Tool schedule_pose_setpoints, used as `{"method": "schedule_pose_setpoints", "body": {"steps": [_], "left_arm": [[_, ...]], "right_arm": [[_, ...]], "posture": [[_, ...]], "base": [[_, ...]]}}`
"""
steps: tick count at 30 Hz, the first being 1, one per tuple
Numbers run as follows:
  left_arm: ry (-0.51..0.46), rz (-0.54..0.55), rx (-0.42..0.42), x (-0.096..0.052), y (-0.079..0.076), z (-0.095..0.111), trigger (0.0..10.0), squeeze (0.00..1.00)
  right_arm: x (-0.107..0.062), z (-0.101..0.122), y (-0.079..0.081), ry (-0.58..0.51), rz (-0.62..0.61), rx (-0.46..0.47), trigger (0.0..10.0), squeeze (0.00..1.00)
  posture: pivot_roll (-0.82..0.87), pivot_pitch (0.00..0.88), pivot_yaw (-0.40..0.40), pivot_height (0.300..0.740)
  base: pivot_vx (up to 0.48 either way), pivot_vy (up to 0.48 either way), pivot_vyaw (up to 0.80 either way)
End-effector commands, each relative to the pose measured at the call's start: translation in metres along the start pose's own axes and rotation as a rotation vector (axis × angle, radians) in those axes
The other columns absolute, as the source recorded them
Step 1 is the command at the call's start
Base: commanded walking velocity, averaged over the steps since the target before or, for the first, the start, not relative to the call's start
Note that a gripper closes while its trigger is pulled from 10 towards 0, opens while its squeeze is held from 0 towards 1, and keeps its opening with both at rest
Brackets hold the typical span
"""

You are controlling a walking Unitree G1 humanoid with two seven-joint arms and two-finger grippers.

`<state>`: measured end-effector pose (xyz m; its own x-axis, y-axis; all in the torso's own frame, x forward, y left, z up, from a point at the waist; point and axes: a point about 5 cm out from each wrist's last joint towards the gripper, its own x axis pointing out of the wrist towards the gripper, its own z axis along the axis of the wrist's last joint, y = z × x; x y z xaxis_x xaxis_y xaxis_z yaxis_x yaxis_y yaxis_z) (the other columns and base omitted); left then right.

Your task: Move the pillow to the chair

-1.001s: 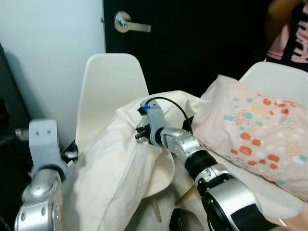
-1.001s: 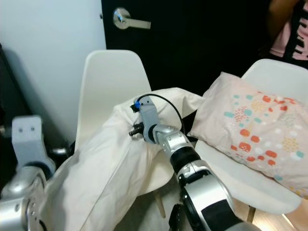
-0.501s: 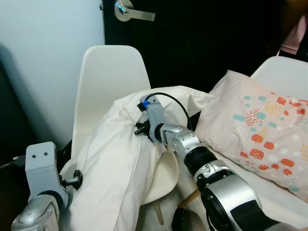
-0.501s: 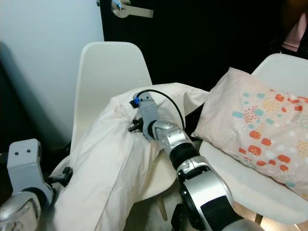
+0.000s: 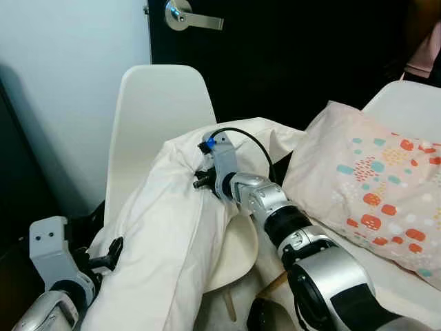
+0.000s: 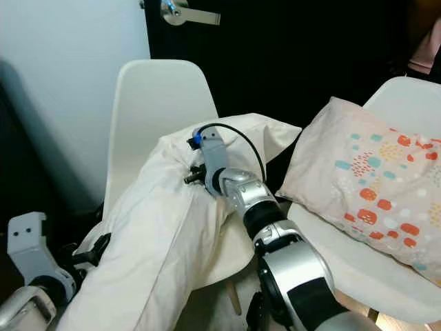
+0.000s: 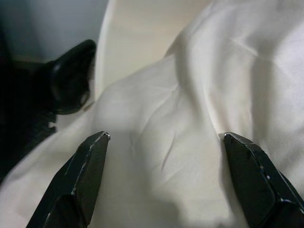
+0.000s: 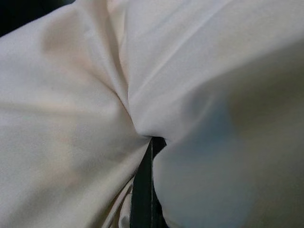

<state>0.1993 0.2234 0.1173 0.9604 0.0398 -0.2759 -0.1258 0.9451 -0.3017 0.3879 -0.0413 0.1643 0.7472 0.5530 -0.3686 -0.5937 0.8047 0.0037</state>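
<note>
A large cream pillow (image 5: 172, 227) lies draped over the seat of the left white chair (image 5: 155, 110) and hangs down off its front. My right gripper (image 5: 202, 181) is buried in a fold near the pillow's top, shut on the fabric; the cloth bunches around one black finger (image 8: 142, 190). My left gripper (image 7: 165, 136) is open, low at the left, its fingers spread over the pillow's lower part without gripping it; its wrist (image 5: 48, 252) sits beside the hanging edge.
A second pillow (image 5: 372, 193) with coloured dots rests on the right white chair (image 5: 406, 96). Behind both chairs stand a black door (image 5: 289, 55) with a silver handle (image 5: 189, 17) and a white wall. A person in pink (image 5: 422, 41) stands at the far right.
My left arm has dropped lower and in toward the pillow, its open gripper against the fabric. The right gripper holds the same fold. The camera has tilted down slightly.
</note>
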Motion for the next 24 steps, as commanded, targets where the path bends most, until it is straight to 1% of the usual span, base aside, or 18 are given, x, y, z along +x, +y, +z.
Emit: {"method": "schedule_pose_setpoints", "body": {"steps": [1, 2, 3, 6, 7, 8, 9, 10, 11, 12, 13, 14, 15, 19, 20, 24], "left_arm": [[0.045, -0.05, -0.137, 0.004, -0.011, -0.023, 10.0, 0.0], [0.045, -0.05, -0.137, 0.004, -0.011, -0.023, 10.0, 0.0], [0.086, -0.068, -0.223, 0.007, -0.008, -0.041, 10.0, 0.0], [0.086, -0.068, -0.223, 0.007, -0.008, -0.041, 10.0, 0.0], [0.107, -0.111, -0.314, 0.007, -0.008, -0.053, 10.0, 0.0], [0.12, -0.15, -0.364, 0.007, -0.008, -0.062, 10.0, 0.0], [0.12, -0.15, -0.364, 0.007, -0.008, -0.062, 10.0, 0.0], [0.124, -0.192, -0.42, 0.008, -0.008, -0.07, 10.0, 0.0], [0.129, -0.205, -0.432, 0.009, -0.006, -0.076, 10.0, 0.0], [0.129, -0.205, -0.432, 0.009, -0.006, -0.076, 10.0, 0.0], [0.127, -0.208, -0.435, 0.011, -0.004, -0.079, 7.1, 0.0], [0.127, -0.208, -0.435, 0.011, -0.004, -0.079, 7.1, 0.0], [0.124, -0.203, -0.437, 0.014, -0.002, -0.081, 0.0, 0.0], [0.115, -0.195, -0.422, 0.019, 0.001, -0.081, 0.0, 0.0], [0.118, -0.177, -0.415, 0.021, 0.007, -0.084, 0.0, 0.0], [0.106, -0.169, -0.406, 0.022, 0.012, -0.081, 0.0, 0.0]], "right_arm": [[-0.002, 0.006, -0.006, -0.018, -0.024, 0.006, 10.0, 0.0], [-0.002, 0.006, -0.006, -0.018, -0.024, 0.006, 10.0, 0.0], [-0.002, 0.009, -0.007, -0.024, -0.023, 0.005, 10.0, 0.0], [-0.002, 0.009, -0.007, -0.024, -0.023, 0.005, 10.0, 0.0], [-0.003, 0.011, -0.008, -0.036, -0.022, 0.006, 10.0, 0.0], [-0.004, 0.014, -0.008, -0.049, -0.018, 0.009, 10.0, 0.0], [-0.004, 0.014, -0.008, -0.049, -0.018, 0.009, 10.0, 0.0], [-0.004, 0.017, -0.009, -0.061, -0.013, 0.012, 10.0, 0.0], [-0.005, 0.019, -0.008, -0.073, -0.006, 0.017, 10.0, 0.0], [-0.005, 0.019, -0.008, -0.073, -0.006, 0.017, 10.0, 0.0], [-0.005, 0.021, -0.008, -0.082, 0.0, 0.019, 10.0, 0.0], [-0.005, 0.021, -0.008, -0.082, 0.0, 0.019, 10.0, 0.0], [-0.005, 0.023, -0.007, -0.095, 0.007, 0.023, 10.0, 0.0], [-0.006, 0.029, -0.006, -0.117, 0.017, 0.032, 10.0, 0.0], [-0.007, 0.031, -0.007, -0.125, 0.019, 0.04, 10.0, 0.0], [-0.009, 0.033, -0.01, -0.129, 0.012, 0.046, 10.0, 0.0]], "posture": [[0.17, 0.0, -0.116, 0.415], [0.17, 0.0, -0.116, 0.415], [0.16, 0.0, -0.114, 0.405], [0.16, 0.0, -0.114, 0.405], [0.16, 0.0, -0.116, 0.401], [0.15, 0.0, -0.119, 0.396], [0.15, 0.0, -0.119, 0.396], [0.15, 0.0, -0.122, 0.396], [0.15, 0.0, -0.125, 0.396], [0.15, 0.0, -0.125, 0.396], [0.15, 0.0, -0.126, 0.396], [0.15, 0.0, -0.126, 0.396], [0.14, 0.0, -0.126, 0.396], [0.14, 0.0, -0.125, 0.396], [0.14, 0.0, -0.125, 0.396], [0.14, 0.0, -0.124, 0.396]], "base": [[0.0, 0.0, 0.0], [0.0, 0.0, 0.0], [0.0, 0.0, 0.0], [0.0, 0.0, 0.0], [0.0, 0.0, 0.0], [0.0, 0.0, 0.0], [0.0, 0.0, 0.0], [0.0, 0.0, 0.0], [0.0, 0.0, 0.0], [0.0, 0.0, 0.0], [0.0, 0.0, 0.0], [0.0, 0.0, 0.0], [0.0, 0.0, 0.0], [0.0, 0.0, 0.0], [0.0, 0.0, 0.0], [0.0, 0.0, 0.0]]}}
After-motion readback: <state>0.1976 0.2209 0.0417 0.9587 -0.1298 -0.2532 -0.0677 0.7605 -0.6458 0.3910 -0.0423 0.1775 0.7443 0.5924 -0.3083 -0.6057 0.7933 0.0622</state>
